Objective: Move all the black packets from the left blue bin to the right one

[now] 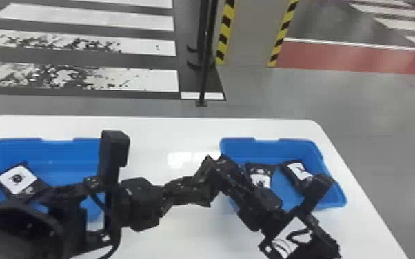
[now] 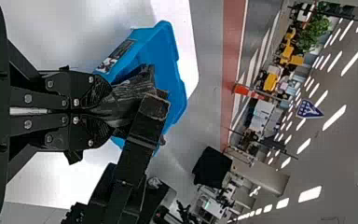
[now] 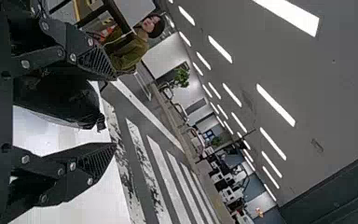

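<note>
- Left gripper [image 2: 108,111]: closed on the end of one packet [image 2: 128,95], near the right bin [image 1: 269,148].
- Right gripper [image 3: 114,111]: fingers wide apart, the held packet apparently between them, not clamped.
- Bins: left bin [image 1: 62,151] by the desk's [image 1: 175,131] left edge, one packet [image 1: 19,179] visible; right bin by the right edge, two inside.
- Caution: if this is a handover, opening the left gripper prematurely could drop the packet outside the bin.
- Caution: crossing arms may collide; poor alignment could fold the packet.
</note>
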Motion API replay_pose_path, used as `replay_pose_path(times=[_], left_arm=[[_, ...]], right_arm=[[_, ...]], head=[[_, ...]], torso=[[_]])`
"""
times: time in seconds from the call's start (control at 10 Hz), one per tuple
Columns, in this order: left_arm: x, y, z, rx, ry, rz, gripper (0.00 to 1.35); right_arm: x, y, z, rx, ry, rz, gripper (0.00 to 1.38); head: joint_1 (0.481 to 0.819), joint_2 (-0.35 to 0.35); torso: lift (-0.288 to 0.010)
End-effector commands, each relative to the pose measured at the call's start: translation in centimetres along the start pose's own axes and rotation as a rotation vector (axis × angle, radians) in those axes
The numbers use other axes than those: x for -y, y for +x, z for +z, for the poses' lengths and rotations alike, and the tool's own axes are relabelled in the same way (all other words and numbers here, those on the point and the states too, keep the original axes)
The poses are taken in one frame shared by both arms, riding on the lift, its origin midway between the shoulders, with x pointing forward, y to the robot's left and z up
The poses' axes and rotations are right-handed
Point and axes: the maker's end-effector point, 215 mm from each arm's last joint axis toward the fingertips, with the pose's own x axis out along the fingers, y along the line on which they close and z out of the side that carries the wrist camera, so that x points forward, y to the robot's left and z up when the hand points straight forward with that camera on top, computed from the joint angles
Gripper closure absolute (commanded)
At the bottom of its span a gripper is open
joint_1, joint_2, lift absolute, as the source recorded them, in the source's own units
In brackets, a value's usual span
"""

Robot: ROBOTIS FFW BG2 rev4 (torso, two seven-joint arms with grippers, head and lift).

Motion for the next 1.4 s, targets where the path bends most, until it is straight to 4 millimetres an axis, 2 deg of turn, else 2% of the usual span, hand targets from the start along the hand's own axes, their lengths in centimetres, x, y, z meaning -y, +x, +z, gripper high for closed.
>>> replay_pose_path(times=[0.0,0.1,0.2,0.3,0.4,0.5,0.7,0.8,0.9,1.1,1.2,1.3], left_arm=[[-0.5,-0.3,0.2,0.007,0.000,0.013,1.20],[-0.9,-0.5,0.5,0.026,-0.002,0.027,1.02],[-1.4,-0.8,0.7,0.035,-0.006,0.039,0.76],[-1.9,-1.1,0.6,0.035,-0.009,0.053,0.38],[-2.4,-1.5,-0.1,0.032,-0.024,0.067,0.18],[-3.1,-2.3,-0.5,0.038,-0.039,0.086,0.10],[-5.2,-4.3,-0.7,0.062,-0.061,0.142,0.13],[-6.6,-6.0,-0.6,0.073,-0.059,0.190,0.13],[-8.2,-8.0,-0.9,0.072,-0.061,0.245,0.12],[-11.7,-12.5,-2.1,0.067,-0.080,0.374,0.12],[-13.3,-15.1,-2.7,0.054,-0.085,0.444,0.12],[-15.0,-17.9,-3.0,0.046,-0.079,0.519,0.12]], right_arm=[[0.0,0.0,-0.1,0.004,0.021,0.001,1.27],[-0.3,0.1,0.1,0.010,0.027,0.007,1.27],[-0.5,0.1,0.3,0.015,0.033,0.013,1.27],[-0.1,0.0,0.5,0.019,0.039,0.007,1.27],[0.4,0.1,1.1,0.028,0.035,0.001,1.27],[1.9,0.2,2.2,0.041,0.016,-0.021,1.27],[7.5,0.1,4.3,0.049,-0.040,-0.108,1.27],[10.6,0.0,5.2,0.043,-0.081,-0.161,1.27],[14.0,-0.8,6.2,0.040,-0.117,-0.228,1.27],[20.1,-3.5,7.3,0.017,-0.187,-0.364,1.27],[22.3,-4.8,7.6,0.006,-0.217,-0.420,1.26],[22.9,-5.1,7.4,-0.007,-0.228,-0.434,1.01]], head=[[0.695,-0.170],[0.695,-0.166],[0.695,-0.158],[0.695,-0.151],[0.695,-0.145],[0.695,-0.144],[0.695,-0.147],[0.695,-0.155],[0.695,-0.162],[0.695,-0.168],[0.695,-0.170],[0.695,-0.170]], torso=[[-0.140],[-0.140],[-0.140],[-0.140],[-0.140],[-0.140],[-0.140],[-0.140],[-0.140],[-0.140],[-0.140],[-0.140]])
